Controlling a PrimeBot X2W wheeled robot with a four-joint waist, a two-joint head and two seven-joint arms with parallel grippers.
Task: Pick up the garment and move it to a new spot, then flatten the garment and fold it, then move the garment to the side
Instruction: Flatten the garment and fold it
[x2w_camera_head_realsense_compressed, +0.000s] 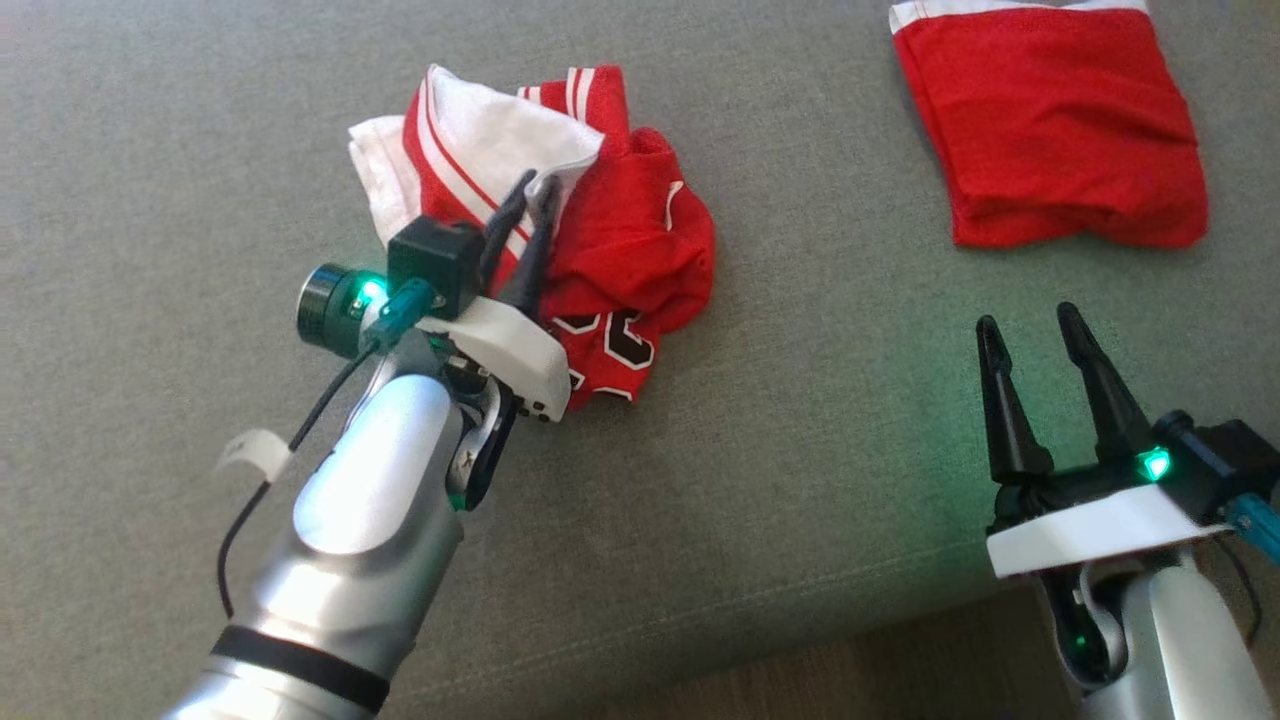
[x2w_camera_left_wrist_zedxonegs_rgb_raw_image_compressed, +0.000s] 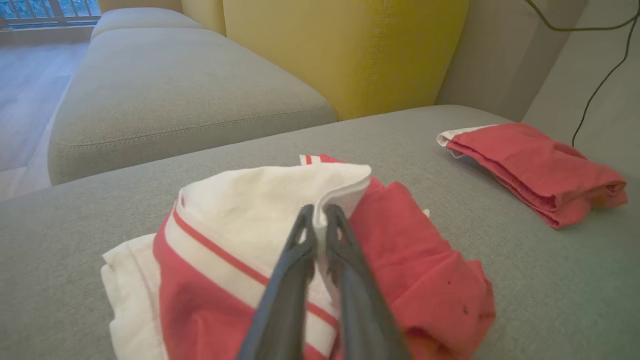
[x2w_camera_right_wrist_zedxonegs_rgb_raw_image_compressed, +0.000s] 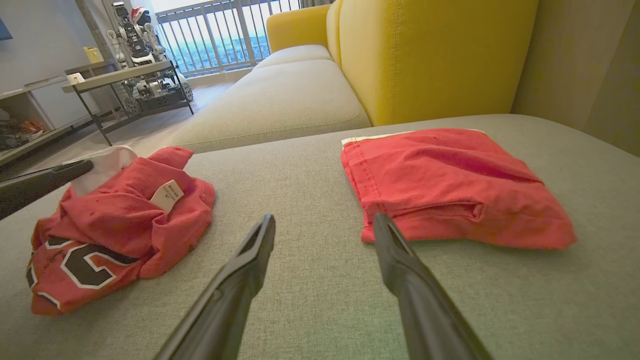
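A crumpled red and white garment (x2w_camera_head_realsense_compressed: 600, 230) with black numbers lies bunched on the grey cushion (x2w_camera_head_realsense_compressed: 800, 480). My left gripper (x2w_camera_head_realsense_compressed: 532, 190) is on top of it, its two dark fingers pinched on a white fold of the cloth. In the left wrist view the fingers (x2w_camera_left_wrist_zedxonegs_rgb_raw_image_compressed: 305, 235) close on that raised white edge of the garment (x2w_camera_left_wrist_zedxonegs_rgb_raw_image_compressed: 415, 270). My right gripper (x2w_camera_head_realsense_compressed: 1030, 325) hovers open at the lower right, with nothing between its fingers. The right wrist view has the garment (x2w_camera_right_wrist_zedxonegs_rgb_raw_image_compressed: 120, 225) at the left and the right gripper (x2w_camera_right_wrist_zedxonegs_rgb_raw_image_compressed: 324, 225) over bare cushion.
A second red garment (x2w_camera_head_realsense_compressed: 1050, 120), folded flat, lies at the far right of the cushion, also in the right wrist view (x2w_camera_right_wrist_zedxonegs_rgb_raw_image_compressed: 450, 185). A yellow sofa back (x2w_camera_right_wrist_zedxonegs_rgb_raw_image_compressed: 425, 55) stands behind. The cushion's front edge (x2w_camera_head_realsense_compressed: 800, 640) runs just below my arms.
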